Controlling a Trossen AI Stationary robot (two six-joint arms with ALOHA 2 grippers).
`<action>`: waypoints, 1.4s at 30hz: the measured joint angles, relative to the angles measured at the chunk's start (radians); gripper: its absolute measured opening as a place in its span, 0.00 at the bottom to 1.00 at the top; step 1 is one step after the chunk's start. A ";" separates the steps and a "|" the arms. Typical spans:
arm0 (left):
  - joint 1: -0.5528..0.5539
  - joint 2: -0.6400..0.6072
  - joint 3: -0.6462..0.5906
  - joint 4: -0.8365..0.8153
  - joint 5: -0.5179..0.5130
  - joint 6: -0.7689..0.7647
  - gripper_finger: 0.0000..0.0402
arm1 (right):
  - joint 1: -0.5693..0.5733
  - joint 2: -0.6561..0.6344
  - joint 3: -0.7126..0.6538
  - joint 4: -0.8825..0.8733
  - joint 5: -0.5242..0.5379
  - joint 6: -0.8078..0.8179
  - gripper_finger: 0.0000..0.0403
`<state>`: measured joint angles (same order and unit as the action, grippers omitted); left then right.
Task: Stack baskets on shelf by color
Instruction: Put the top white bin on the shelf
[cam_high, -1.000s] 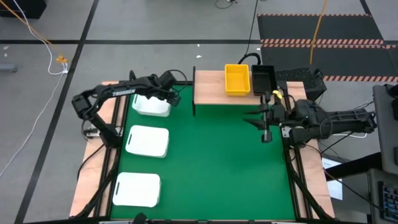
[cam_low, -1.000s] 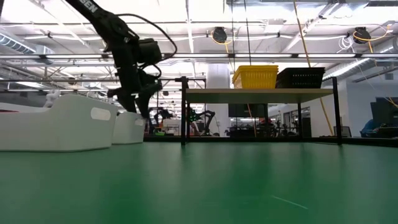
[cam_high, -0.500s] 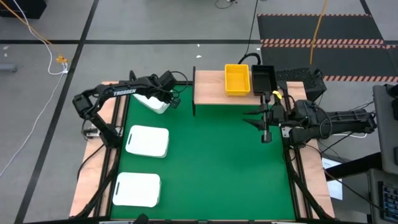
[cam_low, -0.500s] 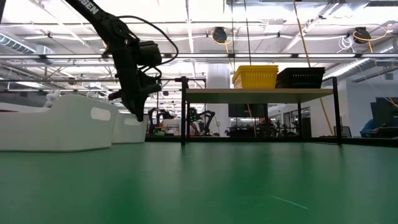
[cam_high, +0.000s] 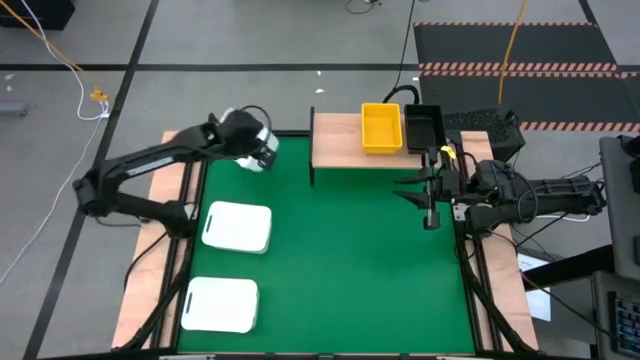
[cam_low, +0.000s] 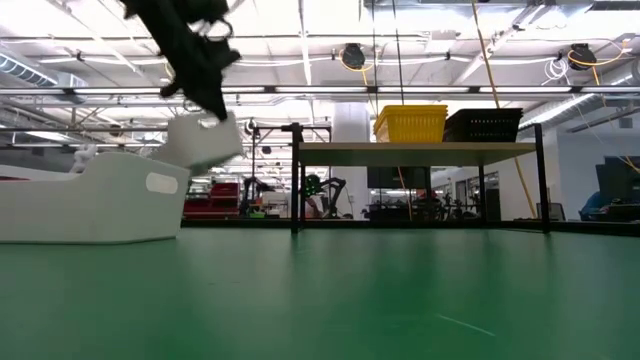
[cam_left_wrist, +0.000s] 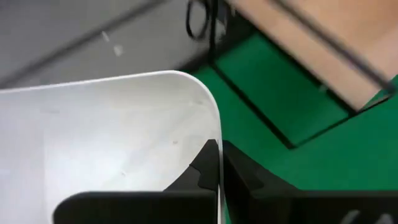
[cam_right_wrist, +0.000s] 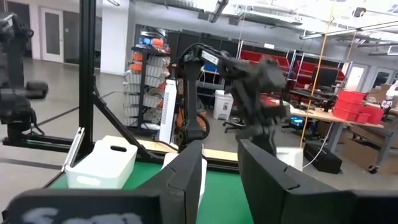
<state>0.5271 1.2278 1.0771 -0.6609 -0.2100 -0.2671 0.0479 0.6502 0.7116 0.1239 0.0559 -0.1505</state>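
My left gripper (cam_high: 262, 148) is shut on a white basket (cam_high: 250, 152), which hangs in the air above the table's far left corner; the low view shows this basket (cam_low: 203, 140) tilted below the gripper (cam_low: 205, 95). Two more white baskets (cam_high: 238, 226) (cam_high: 221, 303) rest on their bases along the table's left side. On the wooden shelf (cam_high: 340, 150) at the far edge a yellow basket (cam_high: 381, 127) and a black basket (cam_high: 423, 124) stand side by side. My right gripper (cam_high: 428, 200) waits open near the table's right edge, below the shelf, with nothing between its fingers (cam_right_wrist: 186, 177). My left gripper pinches the white basket's thin side wall (cam_left_wrist: 216, 134) close to a rounded corner, one finger (cam_left_wrist: 202, 171) inside the basket and one outside. The fingers come from above, pointing down. The basket is lifted clear of the table and hangs tilted below the fingers.
The shelf's thin black legs (cam_low: 296, 180) stand on the green mat at the far edge. The mat's middle and right (cam_high: 350, 260) hold nothing. Light wooden strips (cam_high: 490, 290) edge the table. Cables and a dark mat lie on the floor beyond.
My left gripper has shut on the wall of the far white basket and gone up with it. The basket has left the table, now hangs tilted in the air, and has shifted slightly toward the far edge. The left arm's elbow has swung further out to the left. The right arm has kept still.
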 joint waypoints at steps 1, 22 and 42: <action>-0.010 -0.022 0.014 -0.002 -0.025 0.032 0.01 | 0.000 0.000 0.000 0.005 0.000 0.000 0.25; -0.280 0.484 0.823 -0.135 -0.033 0.753 0.00 | 0.000 0.022 0.001 0.048 -0.004 -0.056 0.25; -0.218 0.763 1.041 -0.272 0.165 0.752 0.01 | 0.000 0.022 0.001 0.045 -0.004 -0.061 0.25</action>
<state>0.3095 1.9907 2.1181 -0.9332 -0.0448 0.4849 0.0479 0.6724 0.7124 0.1687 0.0517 -0.2118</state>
